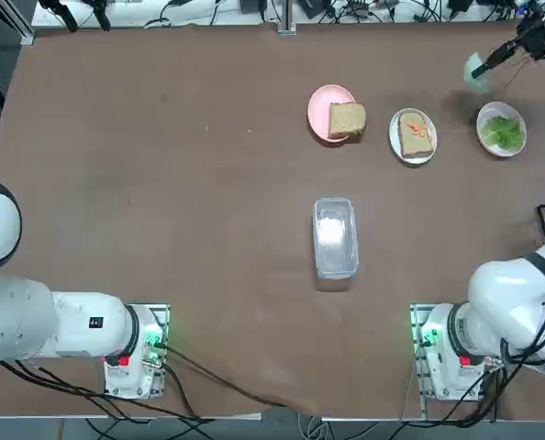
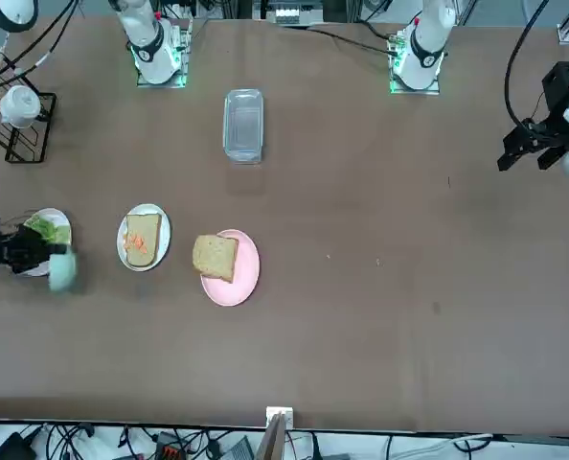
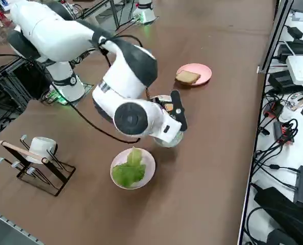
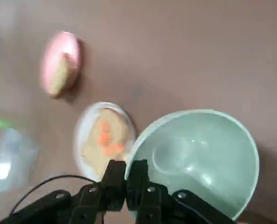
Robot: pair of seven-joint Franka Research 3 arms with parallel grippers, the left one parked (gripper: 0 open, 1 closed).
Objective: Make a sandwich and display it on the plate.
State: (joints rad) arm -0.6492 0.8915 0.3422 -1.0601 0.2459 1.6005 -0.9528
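Note:
One bread slice (image 1: 347, 119) lies half on the pink plate (image 1: 323, 105). A second slice (image 1: 416, 134), with orange bits on top, rests on the white plate (image 1: 413, 156). Green lettuce (image 1: 503, 131) fills a white dish (image 1: 500, 149) at the far right. My right gripper (image 4: 126, 171) is shut on the rim of a pale green cup (image 4: 199, 158), which it holds tilted well above the table. In the top view the gripper (image 1: 483, 64) and cup (image 1: 476, 77) are beyond the white plate and the lettuce dish. The cup (image 2: 62, 271) is held beside the lettuce (image 2: 43, 228).
A clear lidded container (image 1: 335, 236) lies mid-table, in front of the plates. A black wire rack with a white cup (image 3: 39, 148) stands near the table's right edge. Cables (image 3: 274, 127) run along the far edge.

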